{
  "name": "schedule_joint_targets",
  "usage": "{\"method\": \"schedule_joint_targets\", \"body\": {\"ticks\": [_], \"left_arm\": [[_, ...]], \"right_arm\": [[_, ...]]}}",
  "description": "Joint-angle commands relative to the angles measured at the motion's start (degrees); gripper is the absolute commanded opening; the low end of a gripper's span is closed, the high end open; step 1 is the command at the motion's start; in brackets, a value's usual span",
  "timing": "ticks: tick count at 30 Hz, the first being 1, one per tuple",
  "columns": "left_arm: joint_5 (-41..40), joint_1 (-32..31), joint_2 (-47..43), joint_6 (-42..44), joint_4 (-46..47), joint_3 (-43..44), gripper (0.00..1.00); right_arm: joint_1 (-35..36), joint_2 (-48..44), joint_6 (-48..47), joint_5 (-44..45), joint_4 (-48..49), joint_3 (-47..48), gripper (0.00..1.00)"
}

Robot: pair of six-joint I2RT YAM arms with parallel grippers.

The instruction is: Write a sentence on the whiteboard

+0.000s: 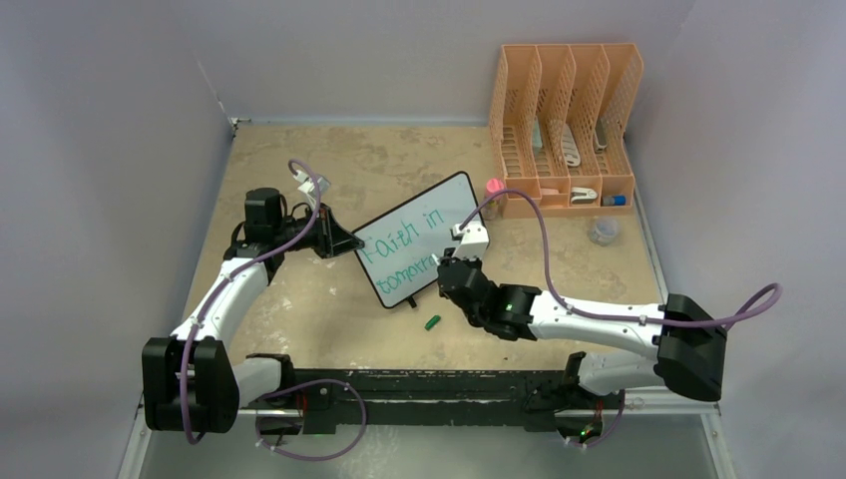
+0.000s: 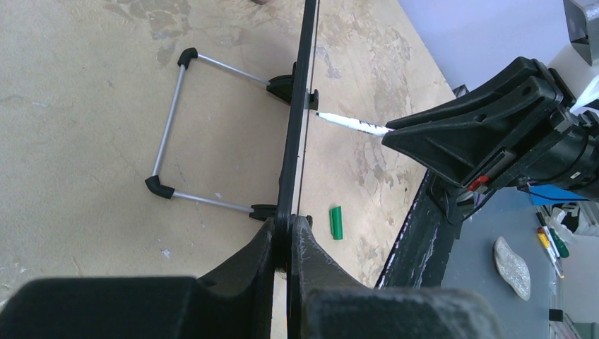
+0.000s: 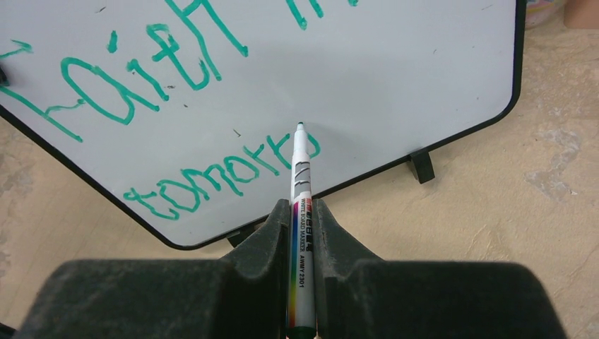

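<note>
Whiteboard (image 1: 419,239), black-framed with rounded corners, stood propped mid-way across the table (image 1: 299,299), my left gripper (image 2: 288,233) pinching its edge, its green sentence (image 3: 134,106) reading "Faith in / tomorro", my right gripper (image 3: 302,212) clamping the marker (image 3: 301,169), tip just off the board.

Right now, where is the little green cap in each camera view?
Top external: the green cap sits at lower centre, just below the whiteboard's bottom corner.
Left wrist: the cap is at lower centre, just right of the whiteboard seen edge-on.
Right wrist: the cap is not in it.
Shared landmark: the whiteboard, which also fills the top of the right wrist view.
</note>
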Motion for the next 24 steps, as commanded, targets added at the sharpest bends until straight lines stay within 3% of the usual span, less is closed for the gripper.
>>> {"method": "schedule_joint_targets", "body": {"ticks": [1, 24], "left_arm": [[-3.8, -0.41, 0.47, 2.15, -2.87, 0.99, 0.0], [-3.52, -0.38, 0.8, 2.23, -2.99, 1.07, 0.0]], "right_arm": [[-1.3, -2.15, -0.79, 1.59, 0.96, -0.91, 0.0], [-2.26, -0.24, -2.84, -1.8, 4.01, -0.75, 0.0]]}}
